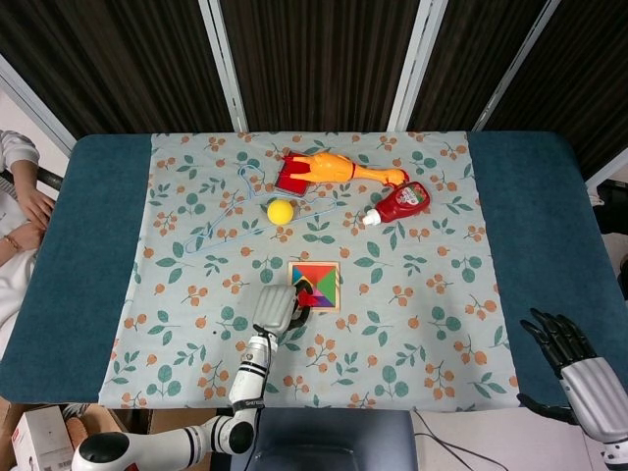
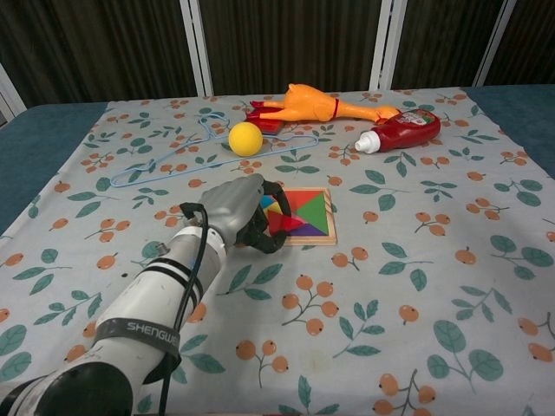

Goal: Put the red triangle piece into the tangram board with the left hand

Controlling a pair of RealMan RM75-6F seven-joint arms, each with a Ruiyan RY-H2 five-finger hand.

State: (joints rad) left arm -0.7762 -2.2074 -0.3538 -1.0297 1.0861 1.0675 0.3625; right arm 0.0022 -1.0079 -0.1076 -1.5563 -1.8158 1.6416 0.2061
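Note:
The tangram board lies in the middle of the flowered cloth, a wooden square with coloured pieces in it. My left hand sits at the board's near left corner and pinches the red triangle piece between its dark fingertips. The piece hangs over that corner, tilted; whether it touches the board I cannot tell. My right hand shows only in the head view, at the lower right off the cloth, fingers spread and holding nothing.
At the back lie a yellow ball, a rubber chicken, a red ketchup bottle and a blue wire hanger. A person's arm rests at the table's left edge.

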